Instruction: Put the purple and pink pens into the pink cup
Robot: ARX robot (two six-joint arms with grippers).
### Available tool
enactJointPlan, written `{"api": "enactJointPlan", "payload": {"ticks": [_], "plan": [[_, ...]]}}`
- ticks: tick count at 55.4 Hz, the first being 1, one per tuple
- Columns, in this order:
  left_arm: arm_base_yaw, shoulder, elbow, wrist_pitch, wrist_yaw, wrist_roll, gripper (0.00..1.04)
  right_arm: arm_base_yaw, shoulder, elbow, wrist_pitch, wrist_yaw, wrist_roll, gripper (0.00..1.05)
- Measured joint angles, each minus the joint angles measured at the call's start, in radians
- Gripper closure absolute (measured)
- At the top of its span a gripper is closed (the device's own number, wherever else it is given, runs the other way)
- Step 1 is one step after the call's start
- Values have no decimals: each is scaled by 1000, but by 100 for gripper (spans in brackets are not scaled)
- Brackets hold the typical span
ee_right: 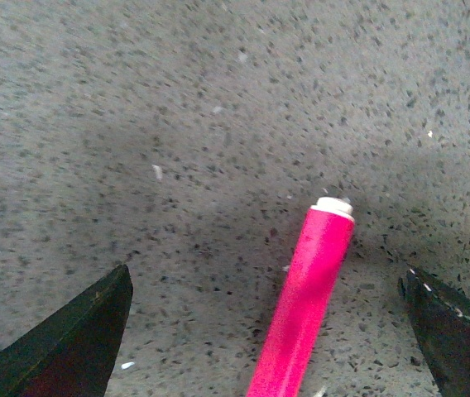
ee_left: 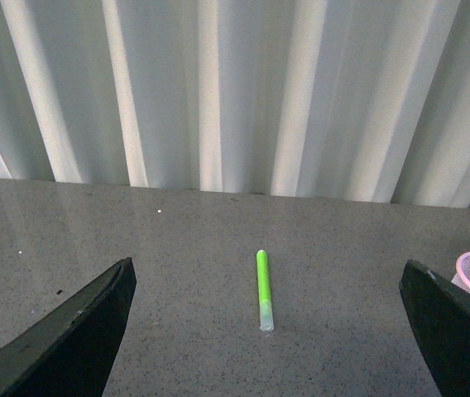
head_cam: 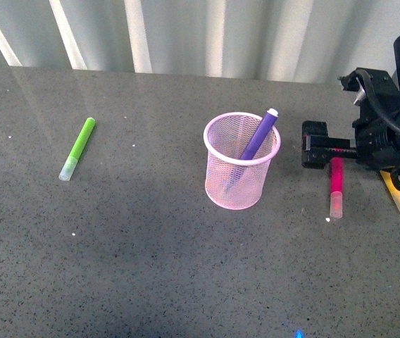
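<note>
In the front view, the purple pen (head_cam: 258, 134) stands slanted in the pink cup (head_cam: 253, 183) at mid-frame, propped on its rim. The pink pen (head_cam: 336, 184) lies flat on the tabletop (head_cam: 151, 246) to the right, partly under the right hand (head_cam: 323, 151), which seems poised to collect it. The left wrist view shows the left hand (ee_left: 266, 262) released and apparently idle, its fingers wide at the lower corners around only the green marker (ee_left: 262, 289). In the right wrist view, that hand's fingers are spread and grasp nothing, straddling the pink pen at lower centre.
</note>
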Motion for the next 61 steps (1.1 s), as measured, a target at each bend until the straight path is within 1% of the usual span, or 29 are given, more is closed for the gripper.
{"api": "enactJointPlan", "payload": {"ticks": [15, 18, 20, 23, 28, 31, 36, 39, 41, 42, 44, 48, 52, 61], "plan": [[0, 0, 0, 0, 0, 0, 7, -15, 39, 28, 12, 3, 3, 8], [0, 0, 0, 0, 0, 0, 7, -16, 43, 35, 13, 8, 3, 16], [0, 0, 0, 0, 0, 0, 7, -17, 46, 35, 14, 10, 3, 19], [0, 0, 0, 0, 0, 0, 7, -19, 50, 37, 15, 13, 3, 28], [0, -1, 0, 0, 0, 0, 7, -26, 51, 40, 15, 14, 3, 39], [0, -1, 0, 0, 0, 0, 7, -30, 53, 42, 15, 17, 3, 48], [0, -1, 0, 0, 0, 0, 7, -35, 54, 42, 15, 20, 4, 58], [0, -1, 0, 0, 0, 0, 7, -39, 54, 42, 16, 19, 4, 67], [0, -1, 0, 0, 0, 0, 7, -40, 54, 42, 16, 20, 5, 70], [0, -1, 0, 0, 0, 0, 7, -42, 54, 42, 16, 19, 6, 74], [0, -1, 0, 0, 0, 0, 7, -43, 54, 42, 16, 19, 7, 77], [0, -1, 0, 0, 0, 0, 7, -45, 53, 41, 18, 15, 10, 87], [0, -1, 0, 0, 0, 0, 7, -47, 51, 40, 20, 14, 12, 92], [0, -1, 0, 0, 0, 0, 7, -50, 47, 30, 35, 2, 20, 93]]}}
